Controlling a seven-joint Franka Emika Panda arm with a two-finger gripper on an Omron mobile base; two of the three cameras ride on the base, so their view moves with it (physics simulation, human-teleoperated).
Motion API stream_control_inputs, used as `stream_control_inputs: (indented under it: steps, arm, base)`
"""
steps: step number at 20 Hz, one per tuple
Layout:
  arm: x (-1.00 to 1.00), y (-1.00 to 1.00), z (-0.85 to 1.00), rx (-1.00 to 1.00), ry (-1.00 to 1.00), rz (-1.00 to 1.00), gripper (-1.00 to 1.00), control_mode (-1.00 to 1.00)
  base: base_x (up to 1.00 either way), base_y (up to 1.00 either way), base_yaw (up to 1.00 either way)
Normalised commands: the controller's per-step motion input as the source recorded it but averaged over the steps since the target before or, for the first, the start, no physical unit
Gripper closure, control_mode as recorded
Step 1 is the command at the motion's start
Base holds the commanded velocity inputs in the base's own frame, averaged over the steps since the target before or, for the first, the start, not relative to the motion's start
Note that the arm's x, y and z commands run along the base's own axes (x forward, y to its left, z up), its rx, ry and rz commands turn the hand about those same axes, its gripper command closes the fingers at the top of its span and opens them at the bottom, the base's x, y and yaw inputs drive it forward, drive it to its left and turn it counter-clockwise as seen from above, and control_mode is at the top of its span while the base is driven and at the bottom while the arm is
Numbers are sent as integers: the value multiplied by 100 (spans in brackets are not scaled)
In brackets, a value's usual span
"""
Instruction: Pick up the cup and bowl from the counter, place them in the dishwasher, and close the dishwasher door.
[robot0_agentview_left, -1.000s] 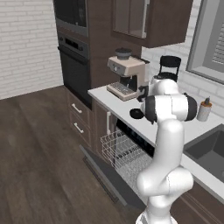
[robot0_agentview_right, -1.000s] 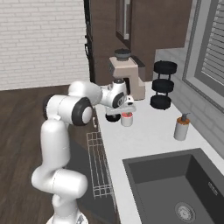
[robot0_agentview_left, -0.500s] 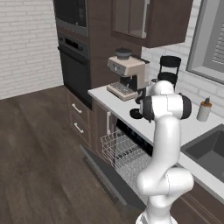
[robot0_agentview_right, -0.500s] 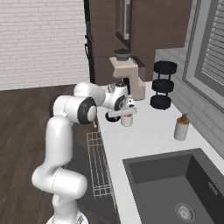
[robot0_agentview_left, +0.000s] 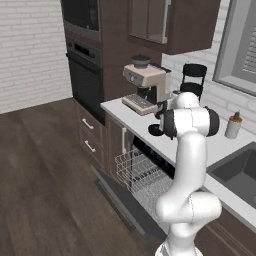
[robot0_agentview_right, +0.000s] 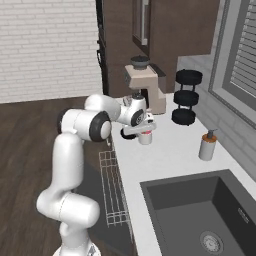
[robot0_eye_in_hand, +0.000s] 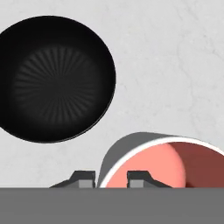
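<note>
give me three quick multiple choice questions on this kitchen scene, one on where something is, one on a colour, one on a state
1. Where is the bowl?
A. on the counter beside the cup
B. in the sink
C. in the dishwasher rack

2. What colour is the cup's inside?
A. blue
B. red
C. green

3. How is the dishwasher door?
A. shut
B. taken off
C. folded down open

Answers: 1 A, the hand view shows it on pale counter next to the cup. 2 B, the hand view looks into a red inside. 3 C, the left base view shows the dark panel lowered with the wire rack out.
</note>
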Motion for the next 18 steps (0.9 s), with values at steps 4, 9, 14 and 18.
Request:
stream_control_inputs:
  steps: [4,9,14,18]
  arm:
    - [-47,0,-3,0,0,0,100,-100]
    - [-84,2,-3,0,0,0,100,-100]
    - [-100,40,0,0,-5,0,100,-100]
    - [-100,96,0,-1,0,0,100,-100]
  base:
    - [0,0,0]
    - [0,0,0]
    - [0,0,0]
    - [0,0,0]
